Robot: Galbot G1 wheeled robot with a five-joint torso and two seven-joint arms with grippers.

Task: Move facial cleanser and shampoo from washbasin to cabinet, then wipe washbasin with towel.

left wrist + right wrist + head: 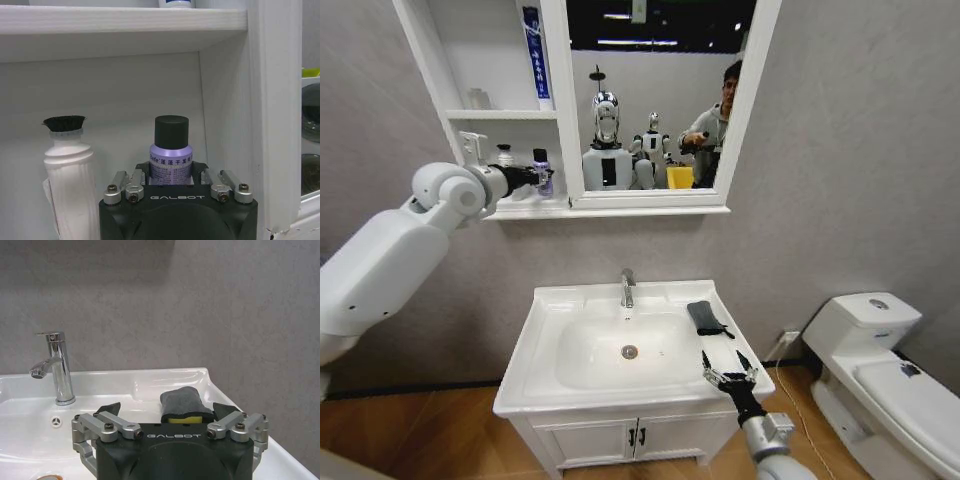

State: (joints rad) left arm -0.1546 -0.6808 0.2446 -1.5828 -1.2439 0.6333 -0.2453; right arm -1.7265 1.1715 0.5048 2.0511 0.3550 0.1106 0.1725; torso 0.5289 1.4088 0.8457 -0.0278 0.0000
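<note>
Our left claw [171,176] grips an upright purple bottle [171,162], cap up, on the cabinet [510,208] shelf. Our right claw [728,372] hovers wide over the washbasin [545,345], near the towel [707,318].

Head cam sits high, looking forward and down at the whole washbasin [635,350], plus the cabinet [500,115] and mirror [655,95] above it. Left wrist cam is right up close, facing into the cabinet's lower shelf at a purple bottle [171,157] that the head view also catches. Right wrist cam hovers low over the basin's front corner, facing the tap [54,365], towel [183,405] and wall, all shared with the head view.
</note>
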